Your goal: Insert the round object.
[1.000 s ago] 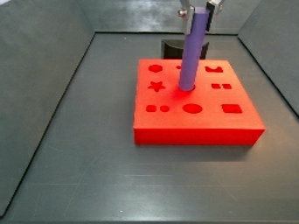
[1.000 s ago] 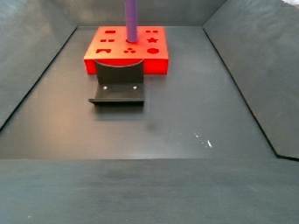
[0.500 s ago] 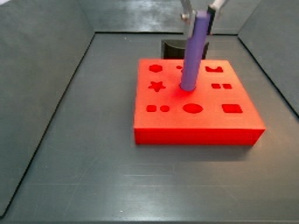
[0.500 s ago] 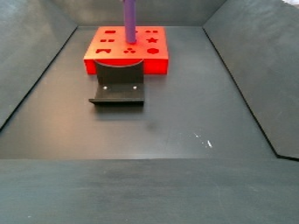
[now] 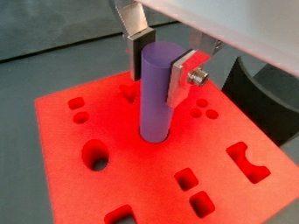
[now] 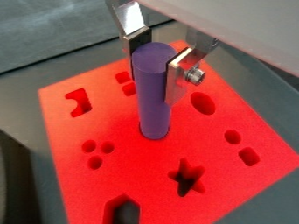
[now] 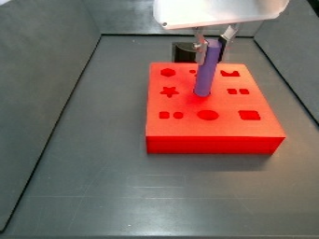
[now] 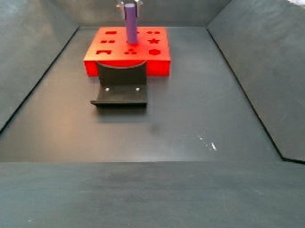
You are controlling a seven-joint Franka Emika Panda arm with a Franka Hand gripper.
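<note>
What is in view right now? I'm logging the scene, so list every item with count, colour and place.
Round object: one, purple, upright, lower end in a hole near the block's middle.
Block: one, red, with shaped cut-outs, on the floor at the far end of the bin.
Fixture: one, dark, on the floor beside the block.
Bin floor: one, dark grey, under everything.
Gripper: one, silver fingers, shut on the round object's top, above the block.
</note>
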